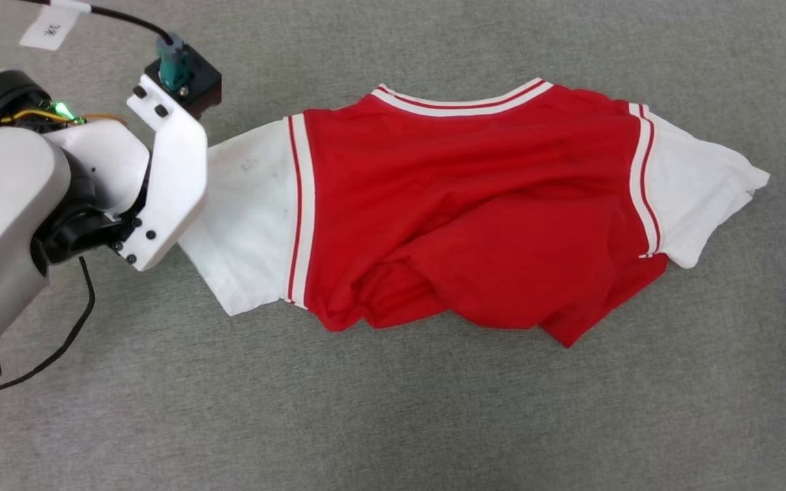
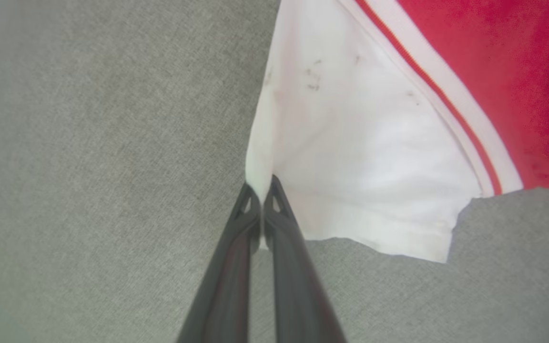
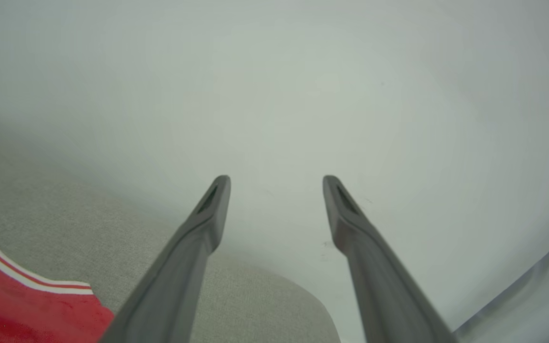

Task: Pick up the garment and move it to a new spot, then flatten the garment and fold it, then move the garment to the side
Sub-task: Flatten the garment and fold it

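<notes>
L arm (image 1: 4,225) looms at the near left of the head view, its white wrist bracket over the sleeve end. L gripper (image 2: 260,190) is clenched: fingers (image 2: 281,224) pinched tight on the edge of the white sleeve (image 2: 365,157), a fold of cloth squeezed up btwn the tips. A few dark smudges on that sleeve. Garment (image 1: 475,204) lies across the middle of the grey fabric surface (image 1: 393,423), plain red side up. Collar trim (image 1: 464,103) twd the far side, hem bunched & rumpled twd the near side, other sleeve (image 1: 700,198) spread out at the right. R gripper (image 3: 277,183) is released, jaws wide w/ nothing btwn them, pointing past the surface's rounded edge. Black cable (image 1: 91,293) hangs off the L arm; white tag (image 1: 50,26) top left.
</notes>
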Robot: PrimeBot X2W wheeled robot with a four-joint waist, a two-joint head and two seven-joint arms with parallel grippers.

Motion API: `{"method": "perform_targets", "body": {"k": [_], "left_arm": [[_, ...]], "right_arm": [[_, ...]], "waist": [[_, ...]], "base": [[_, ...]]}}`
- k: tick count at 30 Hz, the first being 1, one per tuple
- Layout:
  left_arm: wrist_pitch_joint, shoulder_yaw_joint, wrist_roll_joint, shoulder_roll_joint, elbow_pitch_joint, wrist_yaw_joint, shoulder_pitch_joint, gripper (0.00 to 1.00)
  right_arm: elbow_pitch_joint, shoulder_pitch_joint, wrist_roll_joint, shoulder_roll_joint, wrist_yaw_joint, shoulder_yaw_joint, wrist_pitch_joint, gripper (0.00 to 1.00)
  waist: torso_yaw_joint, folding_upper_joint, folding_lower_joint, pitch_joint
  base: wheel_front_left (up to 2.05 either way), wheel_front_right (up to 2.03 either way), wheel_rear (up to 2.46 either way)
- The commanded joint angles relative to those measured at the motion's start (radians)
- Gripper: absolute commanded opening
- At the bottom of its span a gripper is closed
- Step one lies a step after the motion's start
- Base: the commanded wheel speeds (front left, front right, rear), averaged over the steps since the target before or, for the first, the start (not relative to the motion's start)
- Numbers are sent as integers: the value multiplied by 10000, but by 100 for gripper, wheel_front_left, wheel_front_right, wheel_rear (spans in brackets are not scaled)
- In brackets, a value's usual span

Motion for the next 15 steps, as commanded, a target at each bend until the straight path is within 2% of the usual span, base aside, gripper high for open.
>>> {"method": "perform_targets", "body": {"k": [1, 3, 4, 6, 7, 8, 11, 12, 14, 15], "left_arm": [[-109, -75, -49, 66, -170, 4, -163, 0], [-278, -207, -93, 150, -497, 4, -288, 0], [-392, -391, 15, 245, -807, 4, -427, 0], [-496, -550, 56, 277, -1048, 4, -538, 0], [-496, -550, 56, 277, -1048, 4, -538, 0], [-539, -605, 24, 289, -1103, 4, -554, 0], [-654, -833, 135, 311, -1326, 3, -745, 0], [-723, -924, 102, 296, -1396, 3, -857, 0], [-788, -1004, 86, 270, -1453, 3, -960, 0], [-788, -1004, 86, 270, -1453, 3, -960, 0]], "right_arm": [[-70, -320, -224, -532, -9, 267, 213, 100], [51, -665, -102, -1262, -9, 731, 1041, 100], [310, -862, 511, -2084, -9, 1544, 2526, 100], [336, -1404, 1398, -2907, -14, 2164, 3884, 100], [336, -1404, 1398, -2907, -14, 2164, 3884, 100], [418, -1514, 1922, -3207, -12, 2496, 4562, 100], [709, -1849, 3682, -4166, -11, 3485, 6800, 100], [878, -2151, 4853, -4701, -11, 3966, 8176, 100], [1274, -2290, 5822, -5006, -11, 4219, 9516, 100], [1274, -2290, 5822, -5006, -11, 4219, 9516, 100]], "waist": [[114, 0, 0, -86], [220, 0, 0, -104], [312, 0, 0, -114], [410, 0, 0, -68], [410, 0, 0, -68], [442, 0, 0, -39], [535, 0, 0, 92], [597, 0, 0, 202], [660, 0, 0, 336], [660, 0, 0, 336]], "base": [[0, 0, 0], [0, 0, 0], [0, 0, 0], [0, 0, 0], [0, 0, 0], [0, 0, 0], [0, 0, 0], [0, 0, 0], [0, 0, 0], [0, 0, 0]]}}
